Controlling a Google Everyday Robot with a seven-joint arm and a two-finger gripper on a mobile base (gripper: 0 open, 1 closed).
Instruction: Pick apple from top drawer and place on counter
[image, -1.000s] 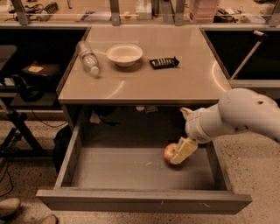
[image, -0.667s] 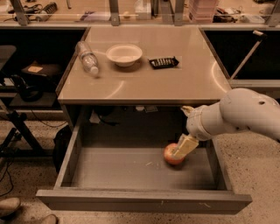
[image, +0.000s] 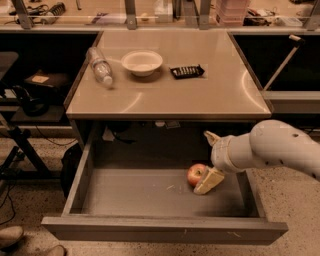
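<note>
On the floor of the open top drawer lies the apple, untouched by its walls. Our gripper rests against the apple's right side; it stands fully open. We should centre on the apple, grip firmly, lift straight up, then reach the counter above and behind the apple.

Beige counter, plastic bottle on its side, white bowl, black packet
</note>
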